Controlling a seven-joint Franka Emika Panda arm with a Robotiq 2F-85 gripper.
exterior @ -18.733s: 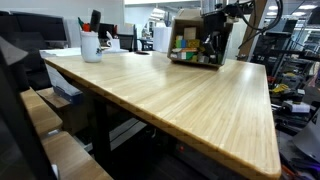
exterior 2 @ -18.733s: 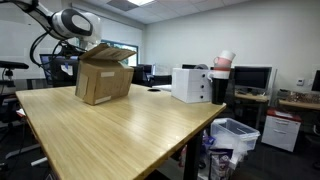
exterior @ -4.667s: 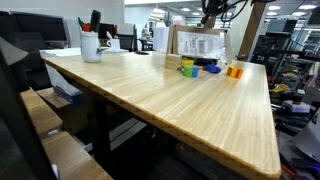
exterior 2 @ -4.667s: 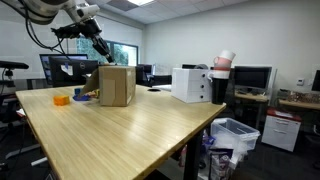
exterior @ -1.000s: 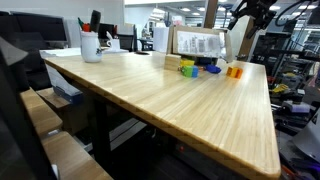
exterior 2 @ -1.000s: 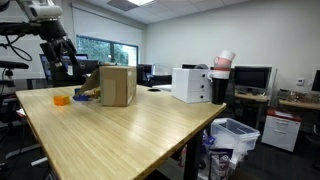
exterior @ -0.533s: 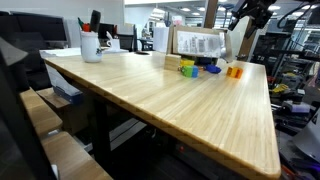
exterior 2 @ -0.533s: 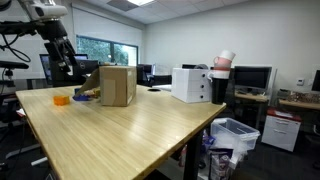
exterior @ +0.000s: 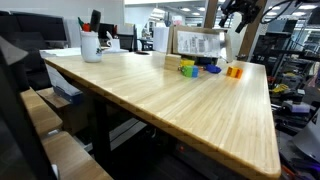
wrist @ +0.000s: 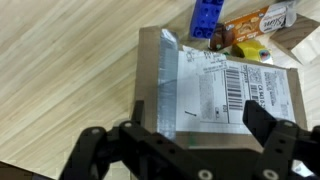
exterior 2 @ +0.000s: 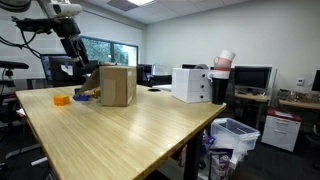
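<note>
While the cardboard box (exterior: 197,42) stands upright near the far edge of the bench (exterior: 180,120) in an exterior view, its labelled face toward the camera, small coloured toys (exterior: 205,70) lie just in front of it. The pincer (exterior: 240,14) hangs above the box, apart from it. In an exterior view the box (exterior 2: 117,86) hides most toys; an orange toy (exterior 2: 62,99) shows beside it. In the wrist view the pincer (wrist: 200,130) gapes wide and empty over the label (wrist: 235,92), with a blue block (wrist: 207,17) beyond the box. The box's long axis I cannot tell.
</note>
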